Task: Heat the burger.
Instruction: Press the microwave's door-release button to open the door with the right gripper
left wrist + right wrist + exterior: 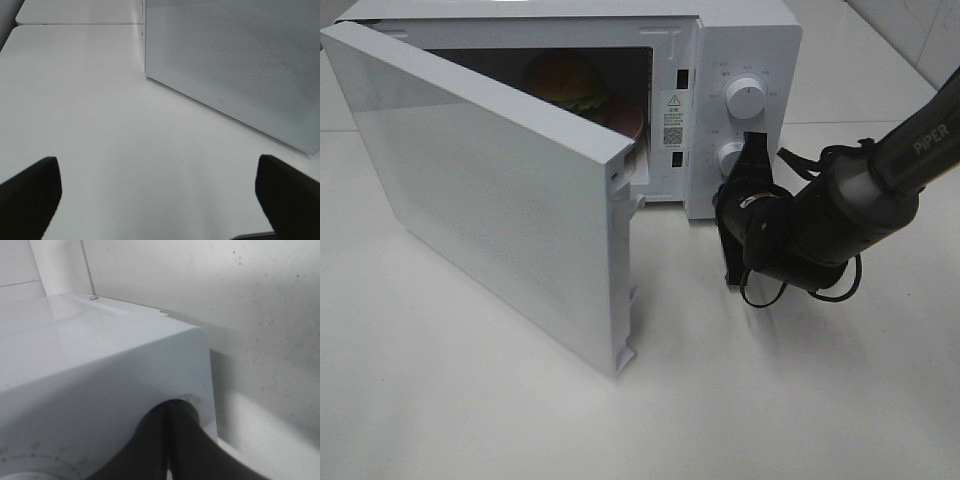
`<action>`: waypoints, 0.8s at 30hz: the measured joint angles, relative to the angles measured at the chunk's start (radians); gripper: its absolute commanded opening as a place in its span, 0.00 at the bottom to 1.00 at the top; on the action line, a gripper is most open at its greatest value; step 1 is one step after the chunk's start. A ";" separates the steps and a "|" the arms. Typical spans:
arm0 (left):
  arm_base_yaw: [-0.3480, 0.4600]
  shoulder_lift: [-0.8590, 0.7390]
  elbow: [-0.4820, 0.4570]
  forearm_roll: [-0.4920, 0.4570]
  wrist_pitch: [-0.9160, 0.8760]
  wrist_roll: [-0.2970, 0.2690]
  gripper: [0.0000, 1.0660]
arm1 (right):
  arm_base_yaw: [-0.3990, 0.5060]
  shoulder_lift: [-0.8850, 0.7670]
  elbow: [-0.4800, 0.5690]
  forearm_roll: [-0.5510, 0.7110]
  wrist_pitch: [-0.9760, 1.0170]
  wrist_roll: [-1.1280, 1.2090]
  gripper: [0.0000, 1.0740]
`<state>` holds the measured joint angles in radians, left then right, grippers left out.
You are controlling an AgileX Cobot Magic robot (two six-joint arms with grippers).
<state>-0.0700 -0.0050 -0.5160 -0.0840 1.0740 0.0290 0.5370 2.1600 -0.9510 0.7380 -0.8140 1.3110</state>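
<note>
The burger (572, 85), with a golden-brown bun and a green lettuce frill, sits inside the white microwave (750, 40) on a pink plate (631, 117), partly hidden by the open door (490, 190). My right gripper (753, 146) is shut with nothing in it, and its tips are at the lower knob (728, 157) of the control panel. In the right wrist view the shut right gripper (170, 440) points up along the microwave's front corner. My left gripper (157, 195) is open over bare table, facing the outer face of the door (240, 60). It is out of the exterior high view.
The microwave door swings far out to the front left and takes up much of the table (800, 400). An upper knob (747, 99) sits above the lower one. A tiled wall stands past the table's right edge.
</note>
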 measured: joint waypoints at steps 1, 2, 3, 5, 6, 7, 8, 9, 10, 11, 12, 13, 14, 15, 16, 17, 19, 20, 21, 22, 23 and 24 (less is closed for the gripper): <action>0.000 0.000 0.000 0.000 0.000 0.000 0.92 | 0.000 0.000 0.000 0.000 0.000 0.000 0.00; 0.000 0.000 0.000 0.000 0.000 0.000 0.92 | 0.004 0.000 0.002 0.000 -0.002 0.000 0.00; 0.000 0.000 0.000 0.000 0.000 0.000 0.92 | 0.004 0.000 0.002 0.000 -0.002 0.000 0.00; 0.000 0.000 0.000 0.000 0.000 0.000 0.92 | 0.012 0.000 0.016 -0.007 -0.037 0.006 0.00; 0.000 0.000 0.000 0.000 0.000 0.000 0.92 | 0.012 0.000 0.016 -0.007 -0.037 0.006 0.00; 0.000 0.000 0.000 0.000 0.000 0.000 0.92 | 0.022 0.000 0.023 -0.013 -0.065 0.023 0.00; 0.000 0.000 0.000 0.000 0.000 0.000 0.92 | 0.024 0.000 0.030 -0.018 -0.081 0.027 0.00; 0.000 0.000 0.000 0.000 0.000 0.000 0.92 | 0.024 0.000 0.030 -0.018 -0.081 0.027 0.00; 0.000 0.000 0.000 0.000 0.000 0.000 0.92 | 0.032 0.000 0.040 -0.022 -0.092 0.032 0.00; 0.000 0.000 0.000 0.000 0.000 0.000 0.92 | 0.032 0.000 0.040 -0.022 -0.092 0.032 0.00; 0.000 0.000 0.000 0.000 0.000 0.000 0.92 | 0.041 -0.002 0.053 -0.019 -0.107 0.033 0.00; 0.000 0.000 0.000 0.000 0.000 0.000 0.92 | 0.044 -0.007 0.057 -0.012 -0.107 0.034 0.00; 0.000 0.000 0.000 0.000 0.000 0.000 0.92 | 0.044 -0.007 0.057 -0.012 -0.107 0.034 0.00; 0.000 0.000 0.000 0.000 0.000 0.000 0.92 | 0.051 -0.021 0.070 -0.006 -0.105 0.040 0.00; 0.000 0.000 0.000 0.000 0.000 0.000 0.92 | 0.054 -0.027 0.077 -0.004 -0.104 0.041 0.00; 0.000 0.000 0.000 0.000 0.000 0.000 0.92 | 0.054 -0.027 0.077 -0.004 -0.104 0.041 0.00; 0.000 0.000 0.000 0.000 0.000 0.000 0.92 | 0.057 -0.040 0.092 -0.001 -0.106 0.042 0.00; 0.000 0.000 0.000 0.000 0.000 0.000 0.92 | 0.057 -0.058 0.111 -0.001 -0.120 0.040 0.00; 0.000 0.000 0.000 0.000 0.000 0.000 0.92 | 0.057 -0.083 0.131 -0.005 -0.122 0.028 0.00; 0.000 0.000 0.000 0.000 0.000 0.000 0.92 | 0.057 -0.083 0.131 -0.005 -0.122 0.028 0.00; 0.000 0.000 0.000 0.000 0.000 0.000 0.92 | 0.059 -0.096 0.145 -0.010 -0.121 0.021 0.00; 0.000 0.000 0.000 0.000 0.000 0.000 0.92 | 0.059 -0.096 0.145 -0.010 -0.121 0.021 0.00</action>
<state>-0.0700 -0.0050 -0.5160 -0.0840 1.0740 0.0290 0.5960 2.0640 -0.8060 0.7280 -0.9350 1.3320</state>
